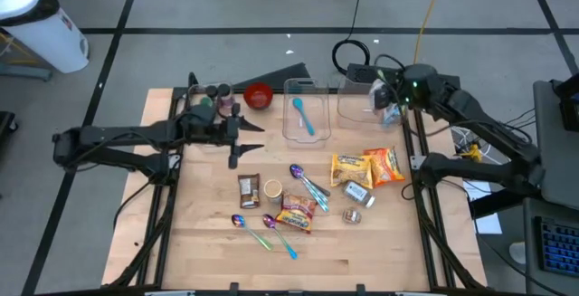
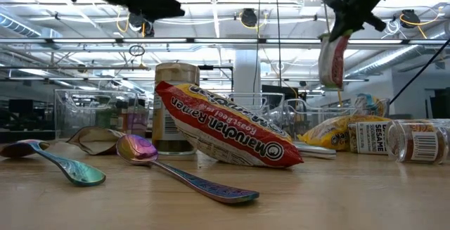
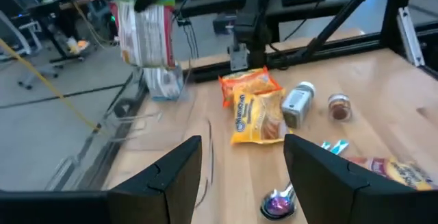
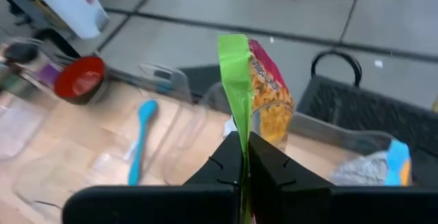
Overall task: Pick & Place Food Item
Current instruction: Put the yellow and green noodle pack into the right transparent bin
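Right wrist view shows me the snack bag [image 4: 263,94] best. My right claw [image 4: 244,157] is pinched tight on its green edge, so the bag stands up between the fingers. In the high view the right claw [image 1: 391,97] is at the far right corner of the desk [image 1: 208,251], over the clear bin [image 1: 366,106] there. In the low view the bag [image 2: 332,61] hangs in the air, well above the desk.

I think my job now is to put this bag down in that bin. I hold only a thin edge, so the bag can swing. I would go down slowly and straight, so it does not bump the bin wall. I would let go only when the bag is low inside the bin, not from up high. I cannot tell if there are other things in that bin already.

Beside it sits another clear bin [image 1: 306,110] with a blue spoon [image 1: 302,115] in it. I should keep away from that one.

My left claw [image 1: 237,131] waits over the far left side of the desk, near the red bowl [image 1: 259,95]. Its fingers [image 3: 171,176] are spread apart with nothing between them. More food, like the ramen pack [image 2: 225,126], lies on the desk.
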Robot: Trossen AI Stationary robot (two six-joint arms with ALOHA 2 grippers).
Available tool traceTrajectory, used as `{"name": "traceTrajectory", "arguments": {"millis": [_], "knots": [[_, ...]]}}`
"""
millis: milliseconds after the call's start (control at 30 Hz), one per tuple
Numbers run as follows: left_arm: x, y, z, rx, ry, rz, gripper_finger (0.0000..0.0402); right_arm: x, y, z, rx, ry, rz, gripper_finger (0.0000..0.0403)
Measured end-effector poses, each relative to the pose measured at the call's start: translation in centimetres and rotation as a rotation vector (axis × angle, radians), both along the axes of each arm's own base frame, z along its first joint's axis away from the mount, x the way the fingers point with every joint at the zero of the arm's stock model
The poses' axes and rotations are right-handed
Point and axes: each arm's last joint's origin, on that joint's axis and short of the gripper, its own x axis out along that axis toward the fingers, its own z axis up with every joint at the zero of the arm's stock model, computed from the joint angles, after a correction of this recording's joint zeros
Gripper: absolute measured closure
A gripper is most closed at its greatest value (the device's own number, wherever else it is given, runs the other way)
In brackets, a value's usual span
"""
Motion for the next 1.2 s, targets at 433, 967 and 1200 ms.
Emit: {"name": "traceTrajectory", "arguments": {"millis": [433,967,1200], "knots": [[-1.2,2.8,-2.5,-0.102,-0.019,-0.017,0.0185,-0.2,-4.1,-2.3,0.08,0.177,-0.018,0.0403],[-1.4,3.1,-2.7,-0.119,-0.02,-0.058,0.0185,-0.5,-5.8,-7.5,0.073,0.148,-0.031,0.0403],[-1.4,3.1,-2.7,-0.119,-0.02,-0.058,0.0185,-1.3,-6.2,-9.4,0.097,0.159,-0.061,0.0403]]}}
